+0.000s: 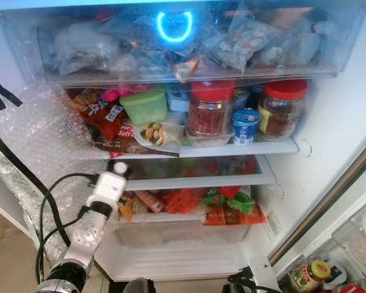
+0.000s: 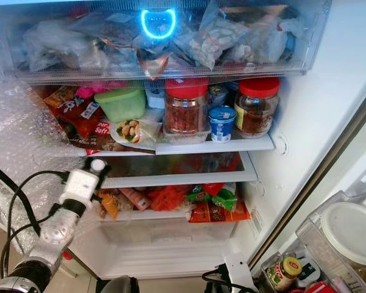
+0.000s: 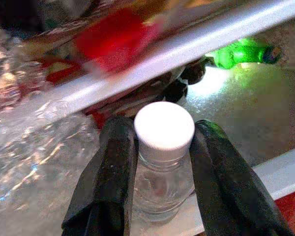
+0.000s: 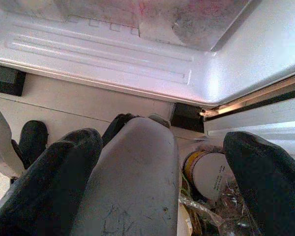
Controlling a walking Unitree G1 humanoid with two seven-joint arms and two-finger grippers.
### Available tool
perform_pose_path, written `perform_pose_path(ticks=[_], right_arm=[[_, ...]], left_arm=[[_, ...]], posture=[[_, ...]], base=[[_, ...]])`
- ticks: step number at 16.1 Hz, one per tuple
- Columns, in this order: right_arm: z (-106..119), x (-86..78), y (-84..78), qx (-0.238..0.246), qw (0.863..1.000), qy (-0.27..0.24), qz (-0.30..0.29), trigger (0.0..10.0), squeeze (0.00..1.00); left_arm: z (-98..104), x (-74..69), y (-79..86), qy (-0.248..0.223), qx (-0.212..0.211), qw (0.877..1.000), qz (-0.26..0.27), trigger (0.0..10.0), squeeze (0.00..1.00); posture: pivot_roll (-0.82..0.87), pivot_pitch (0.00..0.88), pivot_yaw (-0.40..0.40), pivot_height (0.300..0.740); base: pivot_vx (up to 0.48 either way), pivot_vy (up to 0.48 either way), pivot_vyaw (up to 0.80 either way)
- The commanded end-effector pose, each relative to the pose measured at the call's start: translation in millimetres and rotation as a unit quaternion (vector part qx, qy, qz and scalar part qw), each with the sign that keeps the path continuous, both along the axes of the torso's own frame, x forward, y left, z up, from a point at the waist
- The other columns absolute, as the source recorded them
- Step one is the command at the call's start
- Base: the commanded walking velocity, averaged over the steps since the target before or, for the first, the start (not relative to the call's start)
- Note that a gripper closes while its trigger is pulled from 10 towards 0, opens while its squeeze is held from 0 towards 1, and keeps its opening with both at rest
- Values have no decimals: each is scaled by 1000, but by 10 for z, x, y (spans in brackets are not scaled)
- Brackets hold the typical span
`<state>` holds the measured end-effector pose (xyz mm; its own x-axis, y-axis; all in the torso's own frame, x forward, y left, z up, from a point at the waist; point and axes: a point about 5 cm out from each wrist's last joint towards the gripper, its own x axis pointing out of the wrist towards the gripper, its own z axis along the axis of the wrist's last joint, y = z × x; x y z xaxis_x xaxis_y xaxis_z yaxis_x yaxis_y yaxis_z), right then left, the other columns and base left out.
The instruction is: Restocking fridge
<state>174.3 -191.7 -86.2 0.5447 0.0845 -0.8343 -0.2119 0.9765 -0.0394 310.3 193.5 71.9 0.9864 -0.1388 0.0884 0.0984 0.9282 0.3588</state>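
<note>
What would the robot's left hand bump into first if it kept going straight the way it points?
Probably the red packet behind the white shelf edge. The left hand, gripping a clear bottle with a white cap, points into the fridge's left side toward that shelf. Depth is hard to judge, so it might slip underneath.

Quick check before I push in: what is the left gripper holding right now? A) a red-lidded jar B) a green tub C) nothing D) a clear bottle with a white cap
D: in the left wrist view the left gripper has its jaws closed on either side of the clear plastic bottle with a white screw cap, at the edge of a white fridge shelf.
</note>
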Motion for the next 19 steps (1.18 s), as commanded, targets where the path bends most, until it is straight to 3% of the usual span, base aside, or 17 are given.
perform_pose_path(ticks=[1, 8, 10, 12, 14, 15, 16, 17, 19], right_arm=[[6, -3, -47, -3, 1000, -4, -12, 10000, 0], [5, -1, -35, -1, 1000, -5, -14, 10000, 0], [5, 0, -35, -2, 1000, -5, -14, 10000, 0], [6, 1, -36, -3, 1000, -5, -14, 10000, 0], [7, 5, -34, -3, 1000, -6, -13, 10000, 0], [8, 8, -30, -3, 1000, -6, -12, 10000, 0], [8, 9, -27, -3, 1000, -7, -14, 10000, 0], [8, 10, -26, -2, 1000, -7, -15, 10000, 0], [9, 14, -19, -2, 1000, -8, -17, 10000, 0]], left_arm=[[-305, -135, 72, 91, -15, 996, 13, 10000, 0], [-323, -203, 139, 94, -21, 995, 7, 10000, 0], [-299, -226, 99, 82, -2, 997, -13, 10000, 0], [-162, -211, -51, 40, 29, 997, -59, 10000, 0], [-10, -190, -312, -4, 141, 977, -162, 10000, 0], [8, -188, -399, -8, 197, 958, -209, 10000, 0], [22, -174, -444, -7, 224, 946, -236, 10000, 0], [32, -163, -454, -7, 234, 942, -242, 10000, 0], [34, -128, -533, -13, 311, 906, -286, 10000, 0]], posture=[[12, 0, -7, 647], [9, 0, 1, 647], [10, 0, 1, 647], [13, 0, 1, 647], [18, 0, -1, 647], [18, 0, 2, 647], [15, 0, 4, 647], [12, 0, 8, 647], [15, 0, 9, 647]], base=[[0, 0, 0], [0, 0, 0], [0, 0, 0], [0, 0, 0], [0, 0, 0], [0, 0, 0], [0, 0, 0], [0, 0, 0], [0, 0, 0]])
